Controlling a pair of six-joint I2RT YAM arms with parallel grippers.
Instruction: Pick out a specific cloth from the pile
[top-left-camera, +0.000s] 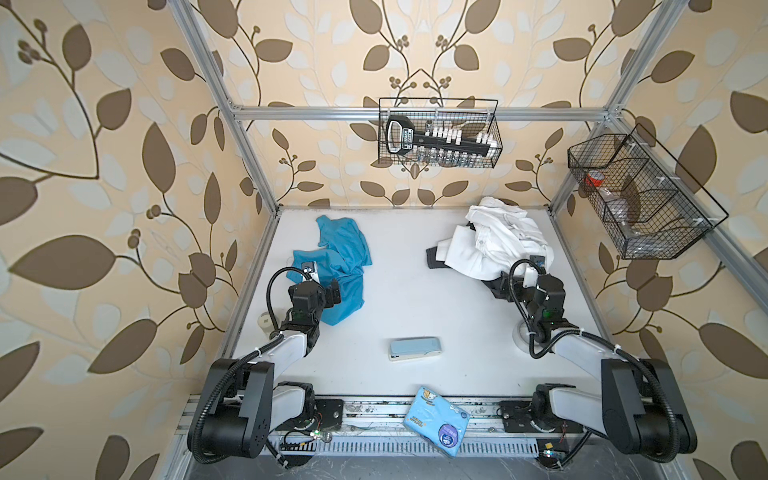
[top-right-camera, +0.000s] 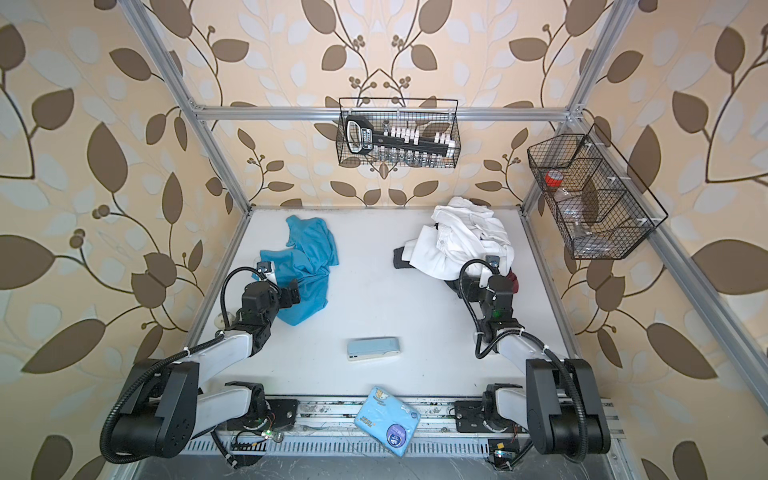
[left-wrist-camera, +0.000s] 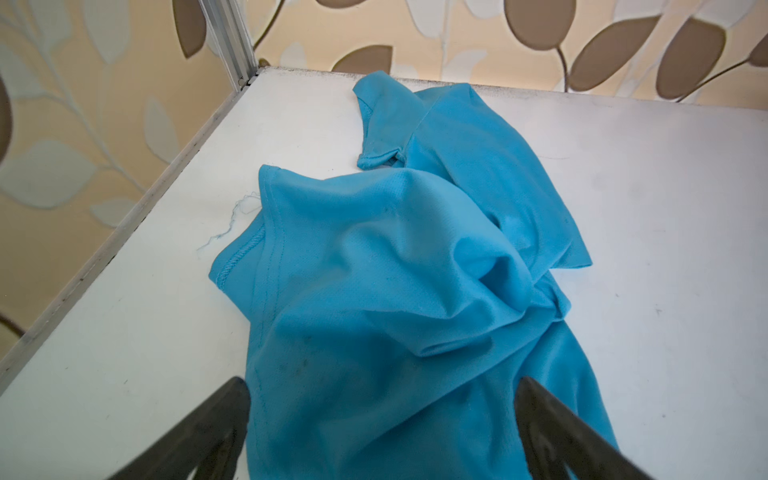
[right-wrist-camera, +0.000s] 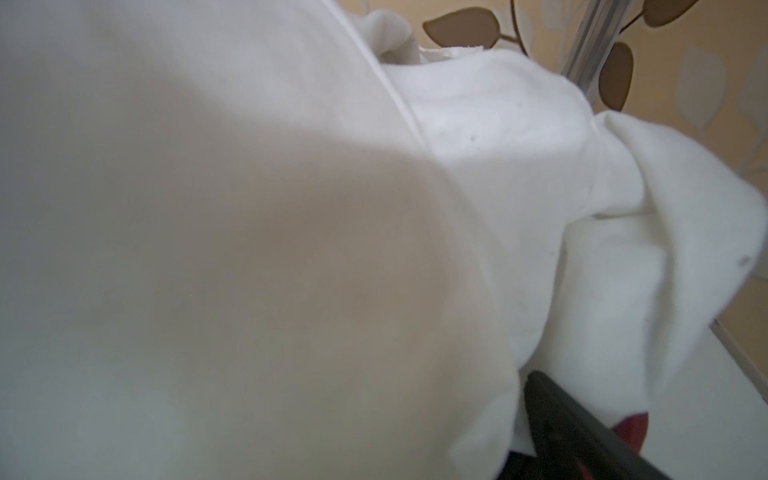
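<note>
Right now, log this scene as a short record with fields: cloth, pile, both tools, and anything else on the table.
cloth: turquoise cloth, crumpled on the table's left side, apart from the pile
pile: white garment over dark pieces, far right of the table
left tool: open, fingers either side of the cloth's near end
right tool: at the pile's near edge, open, mostly hidden by white fabric
other: pale blue case mid-table; wipes pack on the front rail

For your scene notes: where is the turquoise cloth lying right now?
In both top views the turquoise cloth lies crumpled on the table's left side, apart from the pile at right, under the left gripper.
</note>
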